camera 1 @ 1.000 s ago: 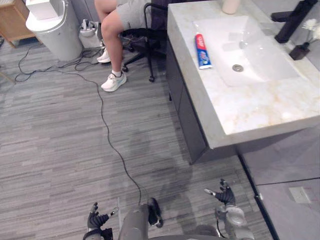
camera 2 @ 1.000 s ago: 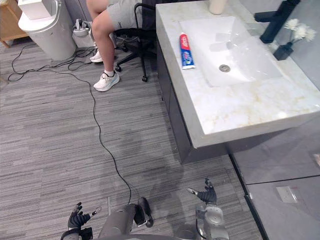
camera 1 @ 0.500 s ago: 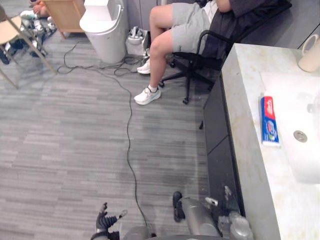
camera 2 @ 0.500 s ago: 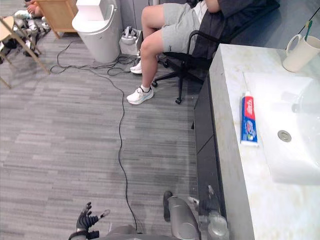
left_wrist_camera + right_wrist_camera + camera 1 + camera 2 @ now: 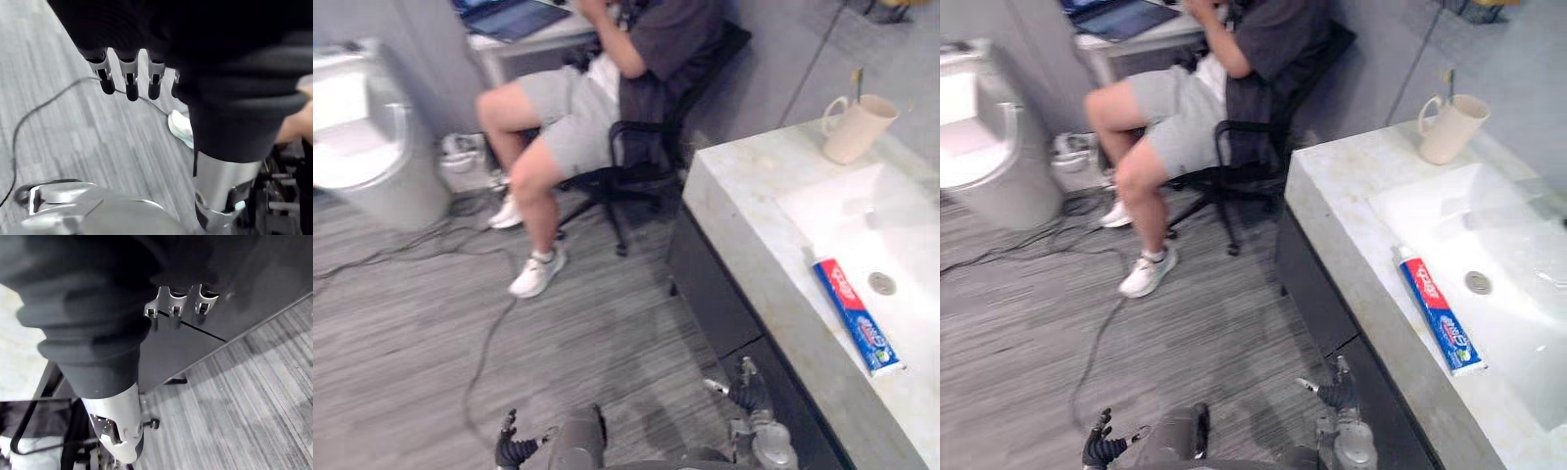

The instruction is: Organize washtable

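Neither hand has anything to work with yet; this looks like the approach, before the tidying proper. The robot's left hand [image 5: 514,451] hangs low over the grey plank floor [image 5: 421,333], fingers loose and spread, holding nothing. The right hand [image 5: 750,396] sits low too, just beside the dark cabinet front [image 5: 720,299] under the pale marble worktop [image 5: 744,211], fingers relaxed and empty.

Up on the worktop, the red-and-blue toothpaste tube [image 5: 857,315] lies flat along the near rim of the white sink basin [image 5: 862,220], close to the round metal drain [image 5: 881,283]. It is well apart from both hands.

At the far end stands the cream handled mug [image 5: 853,129], upright, with a thin stick [image 5: 858,82] poking out, probably a toothbrush. The basin itself seems to hold nothing loose.

The likely next move is to square up to the worktop and raise the right hand to the tube, which probably belongs in the mug. A person [image 5: 578,117] sits on a black office chair [image 5: 646,166] near that end.
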